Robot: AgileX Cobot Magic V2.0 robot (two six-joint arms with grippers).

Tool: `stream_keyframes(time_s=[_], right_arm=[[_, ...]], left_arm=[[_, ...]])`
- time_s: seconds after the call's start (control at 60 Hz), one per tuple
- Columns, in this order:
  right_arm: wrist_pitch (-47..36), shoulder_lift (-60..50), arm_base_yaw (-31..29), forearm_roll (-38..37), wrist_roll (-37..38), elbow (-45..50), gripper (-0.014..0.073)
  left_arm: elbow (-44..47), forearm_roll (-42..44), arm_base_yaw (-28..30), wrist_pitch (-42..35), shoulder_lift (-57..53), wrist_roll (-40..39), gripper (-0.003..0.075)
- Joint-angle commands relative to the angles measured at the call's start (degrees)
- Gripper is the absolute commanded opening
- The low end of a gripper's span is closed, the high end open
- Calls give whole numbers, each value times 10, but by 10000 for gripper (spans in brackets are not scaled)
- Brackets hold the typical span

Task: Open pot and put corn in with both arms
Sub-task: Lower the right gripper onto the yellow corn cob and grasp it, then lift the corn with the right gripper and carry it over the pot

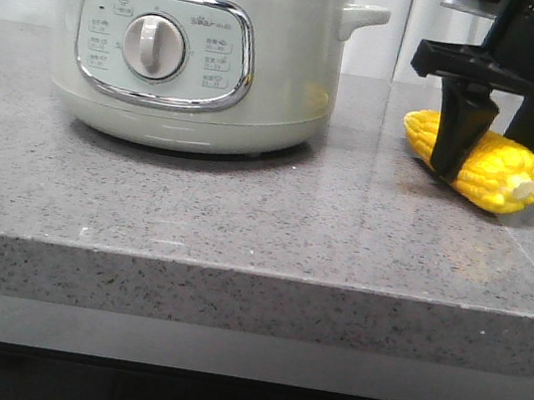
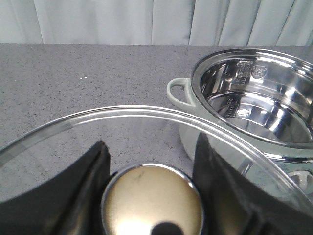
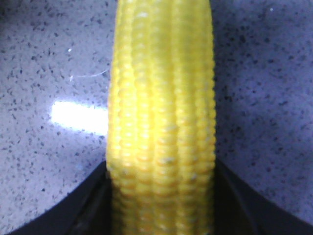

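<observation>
The pot [image 1: 189,48] stands on the left of the grey stone counter with no lid on it; in the left wrist view its bare steel inside [image 2: 234,105] shows. My left gripper [image 2: 150,143] is shut on the brass-coloured knob [image 2: 151,200] of the glass lid [image 2: 73,142] and holds the lid beside the pot's handle [image 2: 178,93]. This gripper is out of the front view. The corn [image 1: 498,169] lies on the counter to the right of the pot. My right gripper [image 1: 490,153] comes down over it, a finger pressed on each side of the corn [image 3: 161,98].
The counter's front edge [image 1: 256,271] runs across the front view. A pale curtain [image 2: 146,19] hangs behind the counter. The pot's right handle [image 1: 367,16] sticks out toward the right arm.
</observation>
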Motion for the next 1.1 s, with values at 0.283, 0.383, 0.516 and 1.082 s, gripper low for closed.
stream_keyframes(time_s=[0.283,0.383,0.516,1.082], right_arm=[[83,-63,7,2,-16,-110,274],[80,-98,14,2,-23,-118,274],[50,-144,27,2,-37,-118,274],[-48,-115,146,17,-62,-223,274]], left_arm=[[-23,-3,0,-87,-4,-4,262],[-23,-3,0,-87,-4,-4,262],[-23,-3,0,-88,-4,-4,262],[-23,-3,0,-100,-4,-4,262]])
